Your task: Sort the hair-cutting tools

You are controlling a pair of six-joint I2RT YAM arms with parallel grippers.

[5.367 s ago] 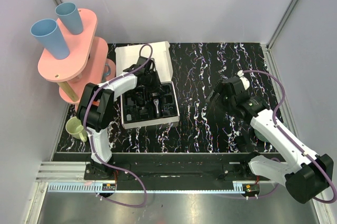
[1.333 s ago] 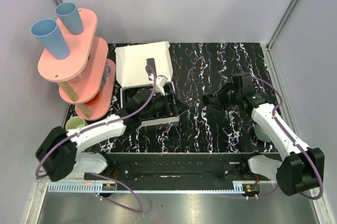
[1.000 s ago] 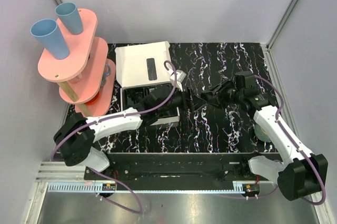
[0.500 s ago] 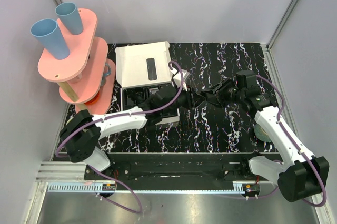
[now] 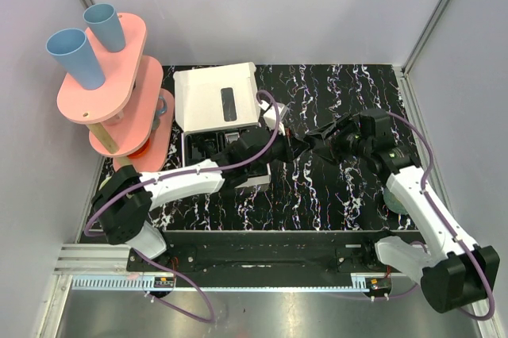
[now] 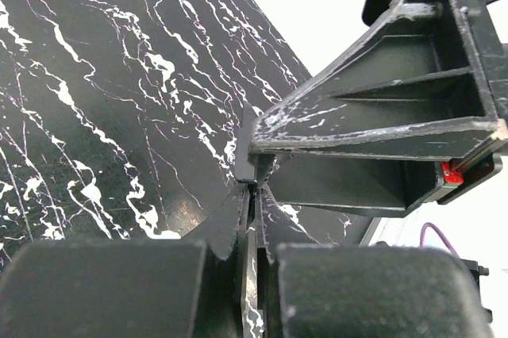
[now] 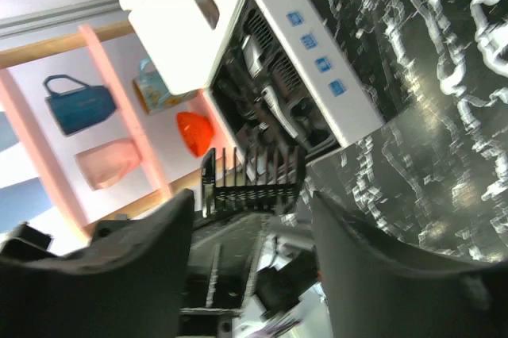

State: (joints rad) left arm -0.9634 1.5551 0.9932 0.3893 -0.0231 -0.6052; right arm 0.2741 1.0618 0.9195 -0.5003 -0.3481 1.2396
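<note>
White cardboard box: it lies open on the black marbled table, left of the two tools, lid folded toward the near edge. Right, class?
One slip: the top external view shows the lid of the white cardboard box folded toward the far edge, not the near one. It does lie open on the black marbled table, left of the left tool and right tool.

**Your arms, seen from above.** The left arm (image 5: 178, 182) and the right arm (image 5: 425, 203) are each built of glossy white link shells joined by rounded black joint housings. A thin purple cable (image 5: 266, 116) loops loosely along each arm. In the left wrist view, your fingers (image 6: 226, 231) are matte black wedges.
</note>
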